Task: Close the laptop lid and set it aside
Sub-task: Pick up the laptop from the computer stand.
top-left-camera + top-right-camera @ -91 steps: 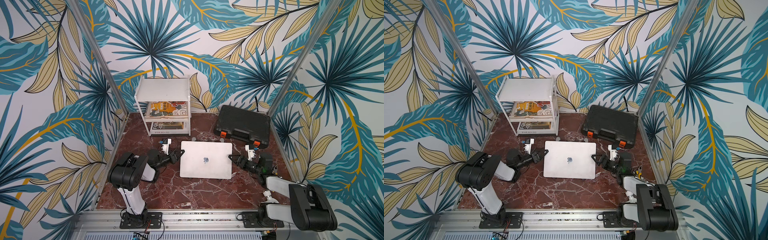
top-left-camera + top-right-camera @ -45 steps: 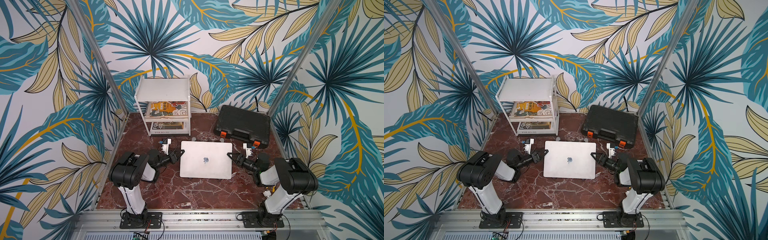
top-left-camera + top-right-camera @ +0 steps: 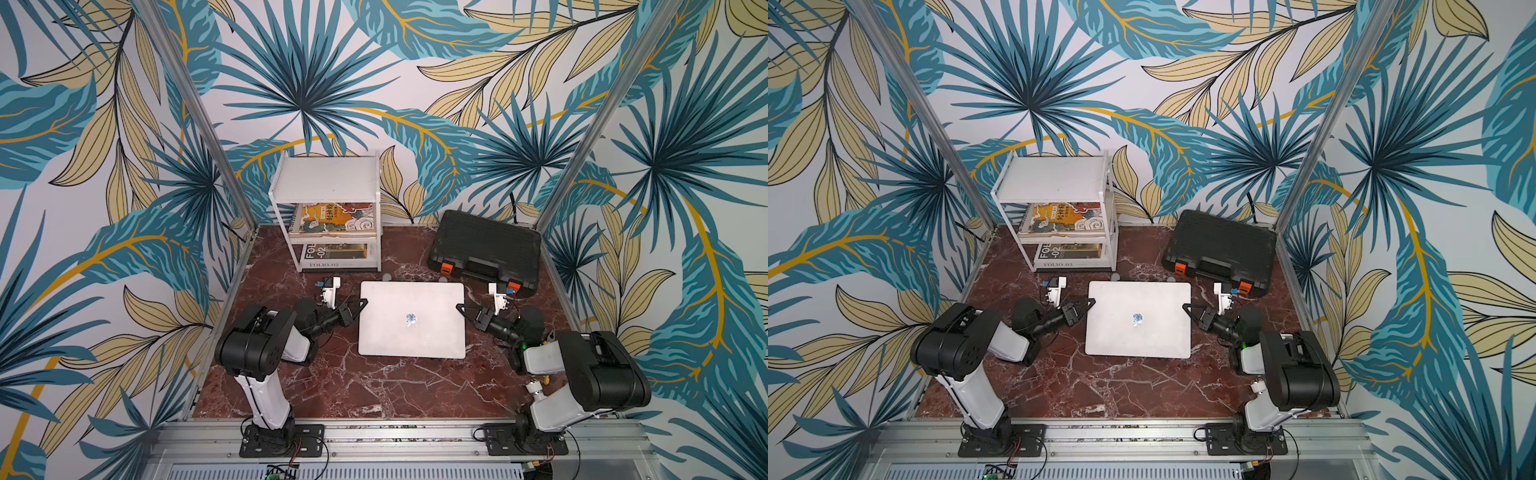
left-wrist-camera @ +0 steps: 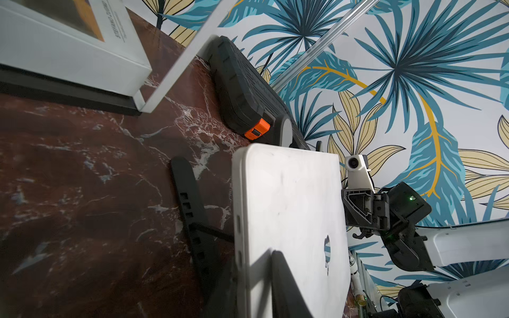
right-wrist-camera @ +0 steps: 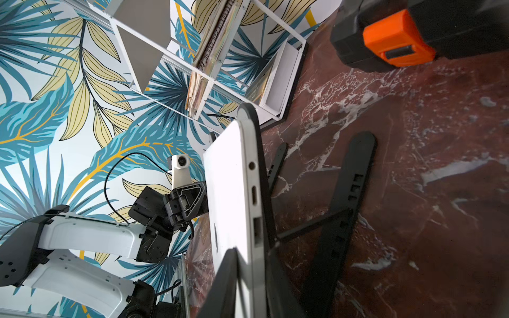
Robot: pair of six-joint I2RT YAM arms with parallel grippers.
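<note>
the laptop, lid down, rests on a dark stand in the middle of the worktop. the left gripper is clamped on its left edge, the right gripper on its right edge.

White links, black joints and fingers.

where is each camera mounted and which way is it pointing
Top views: high at the front, looking down on the closed laptop and table; left arm and right arm show whole.
Left wrist: on the left arm, facing across the laptop to the right end effector; own finger shows.
Right wrist: on the right arm, facing across it to the left end effector; own fingers show.
Shared: both wrist views show the black case.
</note>
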